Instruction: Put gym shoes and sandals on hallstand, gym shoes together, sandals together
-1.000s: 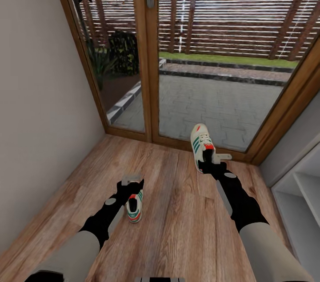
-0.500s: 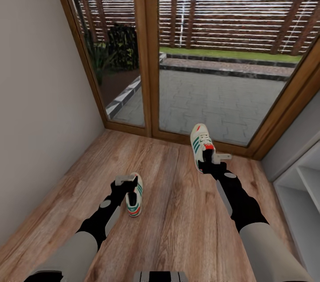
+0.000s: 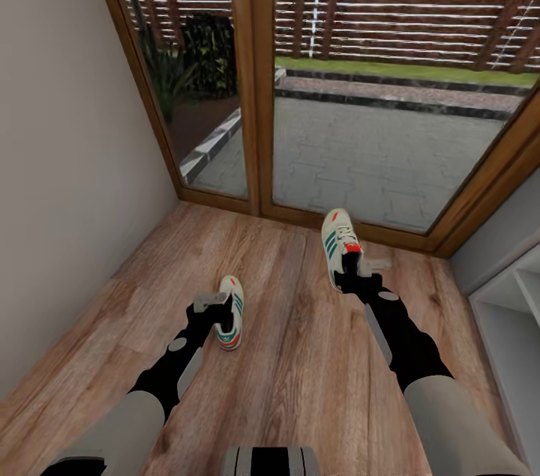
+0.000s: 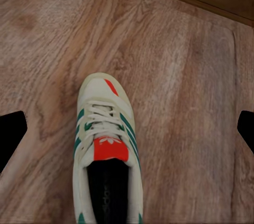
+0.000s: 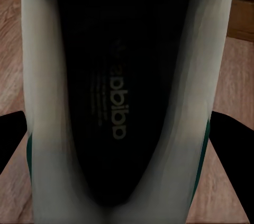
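One cream gym shoe point(image 3: 232, 309) with green stripes lies on the wood corridor floor point(image 3: 285, 356), toe toward the glass door. My left gripper point(image 3: 213, 305) hovers over its heel end, open; in the left wrist view the gym shoe point(image 4: 106, 144) sits between the widely spread fingertips point(image 4: 11, 135). My right gripper point(image 3: 358, 270) is shut on the other gym shoe point(image 3: 339, 242), held above the floor near the door. The right wrist view looks into that gym shoe's dark opening point(image 5: 124, 102). The sandals are out of view.
A wood-framed glass door point(image 3: 255, 86) closes the corridor ahead. A plain wall point(image 3: 67, 161) runs along the left. A pale white shelf unit point(image 3: 514, 311) stands at the right edge; I cannot tell whether it is the hallstand.
The whole view has tilted, so the door sits higher. My left gripper, earlier covering the floor shoe, now stands at its heel side with more of the shoe showing. The right hold is unchanged.
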{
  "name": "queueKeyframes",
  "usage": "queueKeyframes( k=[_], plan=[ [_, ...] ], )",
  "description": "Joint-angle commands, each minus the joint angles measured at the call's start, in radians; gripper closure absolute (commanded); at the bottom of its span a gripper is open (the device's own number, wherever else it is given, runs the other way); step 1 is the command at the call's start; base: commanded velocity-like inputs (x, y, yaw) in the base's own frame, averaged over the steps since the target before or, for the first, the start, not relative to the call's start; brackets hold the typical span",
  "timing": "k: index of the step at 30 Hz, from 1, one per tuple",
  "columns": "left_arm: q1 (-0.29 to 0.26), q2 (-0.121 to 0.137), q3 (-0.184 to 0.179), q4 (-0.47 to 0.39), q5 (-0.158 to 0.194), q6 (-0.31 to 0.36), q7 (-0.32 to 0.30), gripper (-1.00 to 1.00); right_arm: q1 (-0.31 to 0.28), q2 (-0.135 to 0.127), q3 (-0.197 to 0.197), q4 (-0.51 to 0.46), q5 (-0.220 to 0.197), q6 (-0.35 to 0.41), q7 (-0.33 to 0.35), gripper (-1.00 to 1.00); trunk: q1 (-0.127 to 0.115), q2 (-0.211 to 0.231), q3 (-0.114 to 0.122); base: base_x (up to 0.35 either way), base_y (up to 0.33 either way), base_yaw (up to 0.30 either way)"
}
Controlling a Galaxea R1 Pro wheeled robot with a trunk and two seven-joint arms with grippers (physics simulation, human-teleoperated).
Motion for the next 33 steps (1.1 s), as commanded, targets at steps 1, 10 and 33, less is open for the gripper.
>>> queueKeyframes(
  k=[1, 10, 33],
  plan=[
    [-0.001, -0.001, 0.003, 0.001, 0.007, -0.002, -0.005, -1.0, 0.0, 0.0, 0.0, -0.002, 0.001, 0.006, -0.003, 1.0, 0.0, -0.001, -0.006, 0.0, 0.0, 0.06],
    [-0.001, -0.001, 0.003, -0.001, 0.007, -0.002, -0.004, -1.0, 0.0, 0.0, 0.0, -0.003, 0.001, 0.006, -0.003, 1.0, 0.004, -0.003, -0.056, 0.0, 0.0, 0.059],
    [-0.001, -0.002, 0.002, -0.002, 0.005, -0.002, -0.004, -1.0, 0.0, -0.001, 0.0, -0.088, -0.005, 0.004, 0.0, 1.0, 0.015, -0.008, -0.157, 0.0, 0.0, 0.004]
  ],
)
